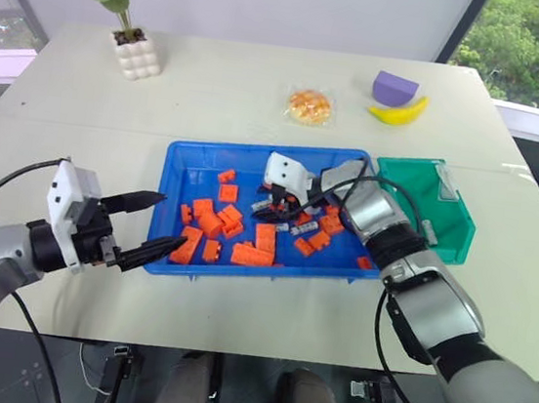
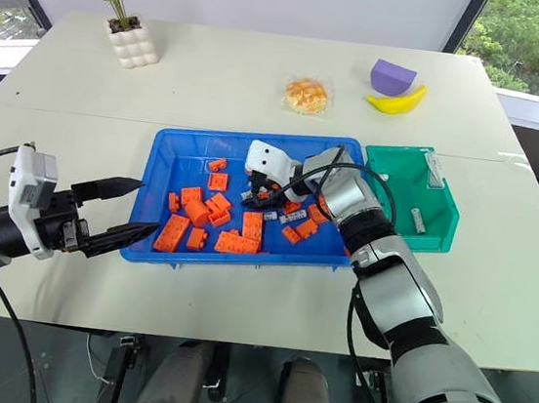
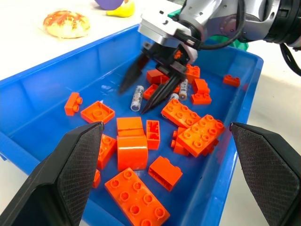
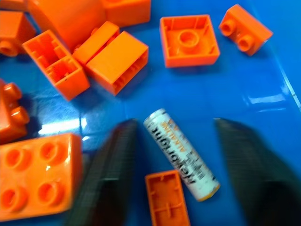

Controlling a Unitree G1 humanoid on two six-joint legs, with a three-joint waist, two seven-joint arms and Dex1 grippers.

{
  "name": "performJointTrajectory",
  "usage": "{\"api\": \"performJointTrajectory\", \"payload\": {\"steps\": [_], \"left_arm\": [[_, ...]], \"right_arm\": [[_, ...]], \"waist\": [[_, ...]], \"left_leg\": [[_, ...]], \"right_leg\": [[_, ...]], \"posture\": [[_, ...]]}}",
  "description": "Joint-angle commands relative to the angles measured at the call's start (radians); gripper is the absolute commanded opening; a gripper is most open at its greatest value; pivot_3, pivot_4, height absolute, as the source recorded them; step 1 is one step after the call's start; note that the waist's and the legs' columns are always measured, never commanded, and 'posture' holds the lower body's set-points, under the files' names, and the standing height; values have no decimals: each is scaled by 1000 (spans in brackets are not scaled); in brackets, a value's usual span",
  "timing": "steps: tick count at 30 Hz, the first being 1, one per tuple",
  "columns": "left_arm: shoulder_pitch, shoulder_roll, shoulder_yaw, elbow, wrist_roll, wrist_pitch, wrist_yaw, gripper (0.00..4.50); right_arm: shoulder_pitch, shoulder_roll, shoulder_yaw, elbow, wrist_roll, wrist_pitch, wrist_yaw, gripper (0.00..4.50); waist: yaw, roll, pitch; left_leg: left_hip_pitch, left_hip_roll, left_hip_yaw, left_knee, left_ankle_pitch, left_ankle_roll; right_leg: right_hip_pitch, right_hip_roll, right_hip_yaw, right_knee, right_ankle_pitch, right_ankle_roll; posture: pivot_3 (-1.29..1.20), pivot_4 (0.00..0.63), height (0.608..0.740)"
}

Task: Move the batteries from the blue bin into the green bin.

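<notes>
The blue bin [image 1: 256, 151] sits mid-table, holding several orange bricks [image 1: 210, 222] and a few silver batteries. My right gripper [image 3: 133, 100] reaches down into it, open, its fingers [image 4: 110, 174] straddling one battery [image 4: 181, 153] that lies flat on the bin floor. I see no contact. Two more batteries [image 3: 183, 87] lie just to the right of it, a little nearer me. The green bin [image 1: 418, 195] stands against the blue bin's right end with a battery [image 2: 418, 220] inside. My left gripper [image 1: 169, 221] hovers open and empty off the blue bin's left front corner.
At the back of the table stand a potted plant [image 1: 135, 52], a wrapped bun [image 1: 310, 106], a purple block [image 1: 395, 87] and a toy banana [image 1: 399, 111]. Bricks crowd around the battery under my right gripper, one small brick [image 4: 167, 197] touching it.
</notes>
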Motion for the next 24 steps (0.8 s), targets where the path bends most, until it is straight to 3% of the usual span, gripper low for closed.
{"api": "performJointTrajectory", "payload": {"steps": [1, 2, 15, 24], "left_arm": [[3, 0, 23, -36, -15, -8, 6, 4500], [2, -1, 23, -36, -14, -9, 8, 4500], [-55, 12, -9, -8, -26, -7, -20, 4500], [-347, -18, -155, 152, 8, -37, -113, 4500]], "right_arm": [[-19, -7, -10, 1, -22, -6, 23, 553], [-19, -6, -12, 1, -24, -5, 27, 71], [-84, -21, -110, -105, 15, 75, 3, 61], [-111, -257, -241, -388, 53, 294, 31, 61]], "waist": [[0, 0, 0], [0, 0, 0], [2, 1, 1], [12, 0, 0]], "left_leg": [[0, 0, 0, 0, 0, 0], [0, 0, 0, 0, 0, 0], [0, 0, 0, 0, 0, 0], [0, -1, 0, 0, 0, 0]], "right_leg": [[0, 0, 0, 0, 0, 0], [0, 0, 0, 0, 0, 0], [0, 0, 0, 0, 0, 0], [1, 0, 0, 0, 0, 0]], "posture": [[0, 150, 739], [0, 150, 739], [0, 150, 739], [0, 150, 739]]}}
